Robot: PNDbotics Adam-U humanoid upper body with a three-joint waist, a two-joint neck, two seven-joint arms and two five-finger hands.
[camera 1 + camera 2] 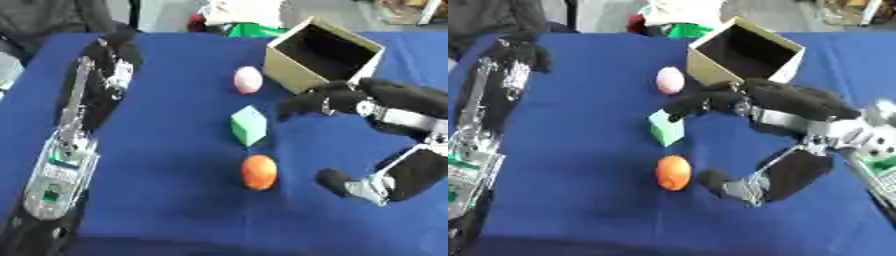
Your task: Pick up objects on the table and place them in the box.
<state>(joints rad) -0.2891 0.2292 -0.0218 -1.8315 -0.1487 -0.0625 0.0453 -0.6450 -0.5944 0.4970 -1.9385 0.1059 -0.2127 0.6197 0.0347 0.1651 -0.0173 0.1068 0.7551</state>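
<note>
While my right hand [350,102] hangs spread and holding nothing beside the green block [249,125], I should straddle it squarely before clenching, my left hand [114,55] idle and relaxed.

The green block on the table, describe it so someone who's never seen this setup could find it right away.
Start at the open cardboard box at the far side of the blue table. Three small things line up from it toward the robot: a pink ball, the green block, then an orange ball. The block is the middle one, the only angular and green piece, just off the right hand.
</note>
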